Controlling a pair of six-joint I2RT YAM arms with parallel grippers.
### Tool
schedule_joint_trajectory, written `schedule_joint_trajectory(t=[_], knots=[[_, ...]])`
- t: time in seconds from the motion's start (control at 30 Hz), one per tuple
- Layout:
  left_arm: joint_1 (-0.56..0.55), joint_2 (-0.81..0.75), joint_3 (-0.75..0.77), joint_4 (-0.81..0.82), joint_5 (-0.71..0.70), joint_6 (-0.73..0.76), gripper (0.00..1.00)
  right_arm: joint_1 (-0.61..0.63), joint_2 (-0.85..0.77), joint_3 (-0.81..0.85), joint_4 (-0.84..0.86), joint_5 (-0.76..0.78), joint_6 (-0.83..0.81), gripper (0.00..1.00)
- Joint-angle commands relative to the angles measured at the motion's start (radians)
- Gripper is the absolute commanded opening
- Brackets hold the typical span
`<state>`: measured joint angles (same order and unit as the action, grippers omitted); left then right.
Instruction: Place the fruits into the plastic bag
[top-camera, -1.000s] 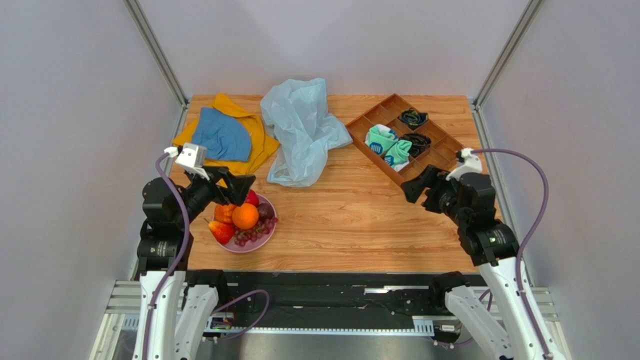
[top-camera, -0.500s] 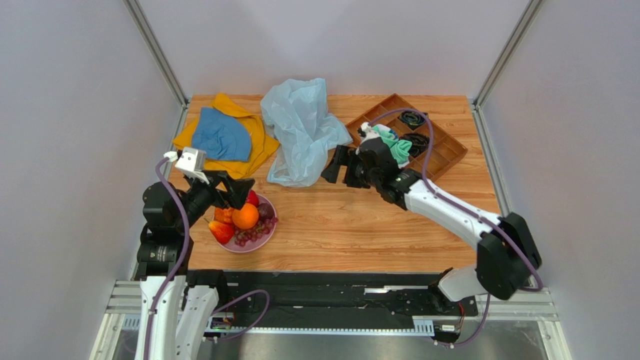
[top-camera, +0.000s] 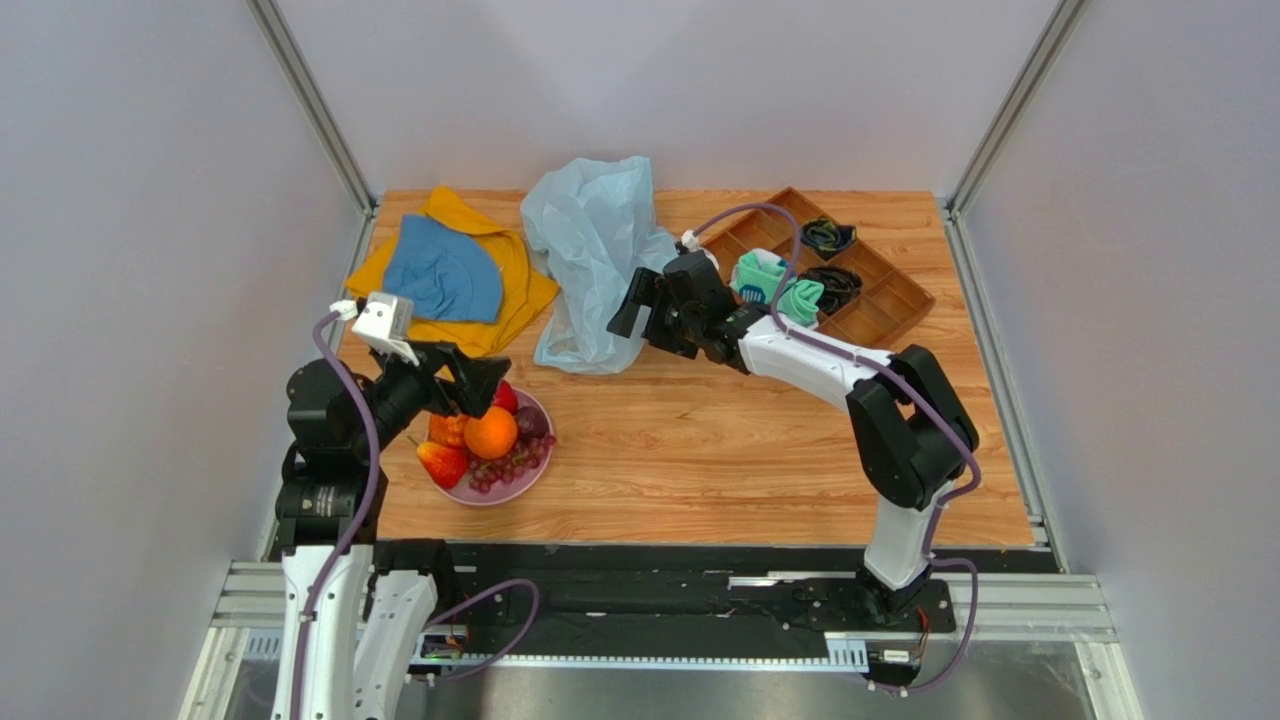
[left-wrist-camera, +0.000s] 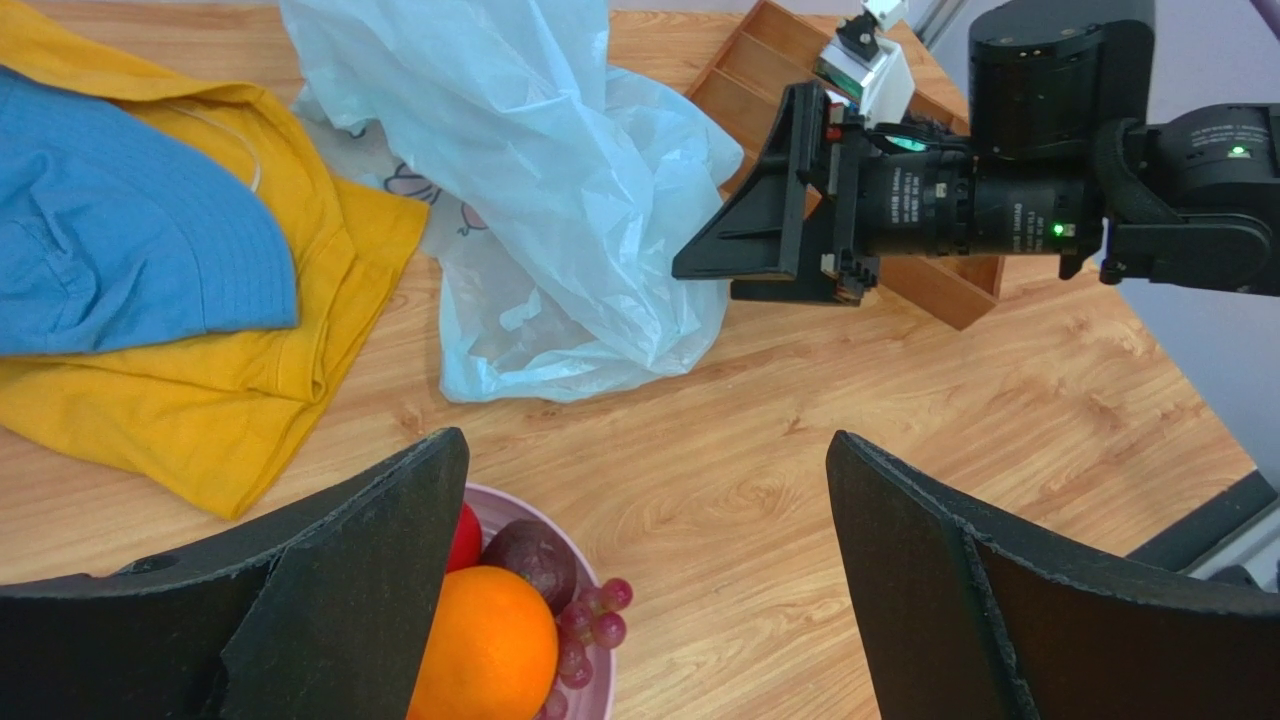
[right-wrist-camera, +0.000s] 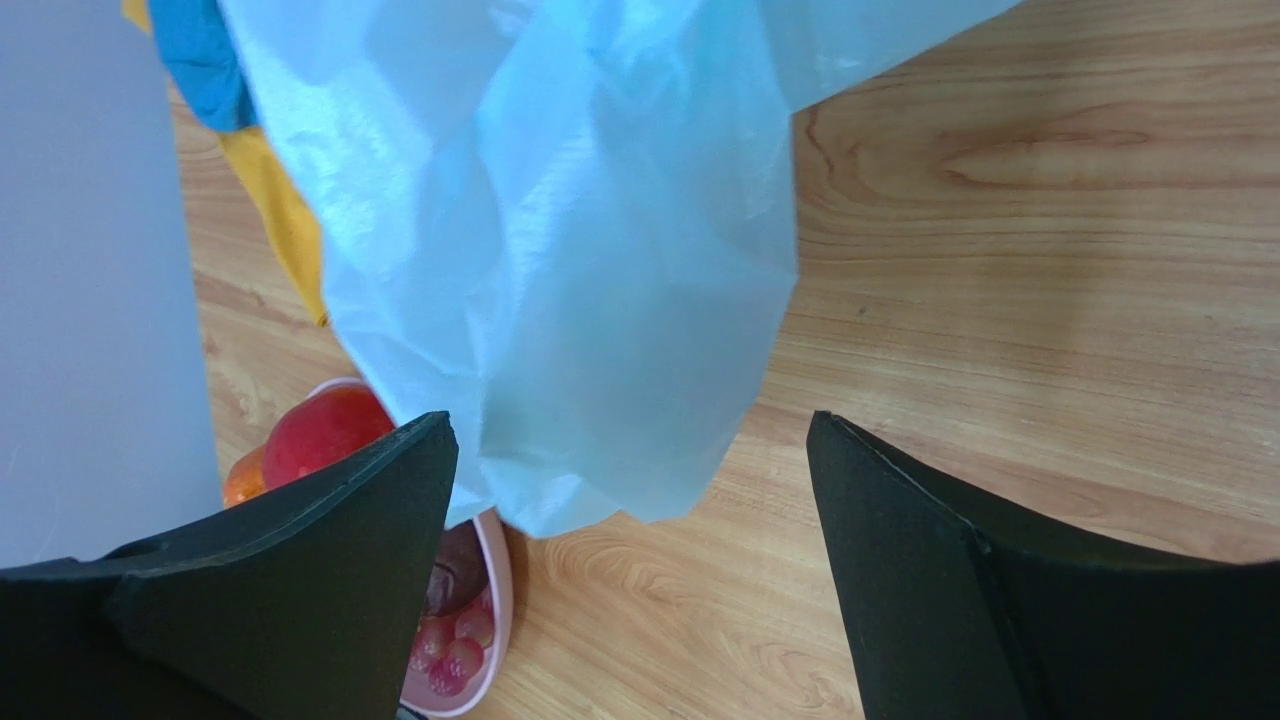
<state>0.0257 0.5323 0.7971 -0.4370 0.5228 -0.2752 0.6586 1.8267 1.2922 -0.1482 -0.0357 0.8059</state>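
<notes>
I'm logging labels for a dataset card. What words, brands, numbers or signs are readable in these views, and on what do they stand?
No text can be read in any view.
plastic bag: a faint dark print shows through near its left edge in the left wrist view; too faint and blurred to read.
right arm: small white print on its black joints in the left wrist view; too small to read.
</notes>
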Motion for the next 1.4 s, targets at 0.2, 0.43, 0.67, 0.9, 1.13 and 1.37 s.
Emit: schedule_joint_trajectory(t=[0.2,0.43,0.67,0.9,1.13,1.37], knots=[[0.042,0.020,-0.010,0.044,0.075,-0.024,0.98,-0.008,0.101,0.117,-0.002,0.074,0.065,0.88],[0.049,0.023,-0.015,0.053,0.094,-0.028,0.98,-0.027,0.051,0.098,0.104,-0.049,0.061,0.28],[0.054,0.018,-0.018,0.064,0.111,-0.032,0.98,-0.059,-0.194,0.045,0.093,-0.133,0.033,0.00],[0.052,0.009,-0.027,0.095,0.152,-0.042,0.98,-0.132,-0.493,-0.083,0.039,-0.262,0.064,0.00],[0.052,0.003,-0.058,0.187,0.261,-0.100,0.98,-0.260,-0.818,-0.301,0.009,-0.417,0.095,0.00],[0.040,0.021,-0.131,0.271,0.283,-0.219,0.93,-0.442,-1.018,-0.379,-0.330,-0.467,-0.079,0.00]])
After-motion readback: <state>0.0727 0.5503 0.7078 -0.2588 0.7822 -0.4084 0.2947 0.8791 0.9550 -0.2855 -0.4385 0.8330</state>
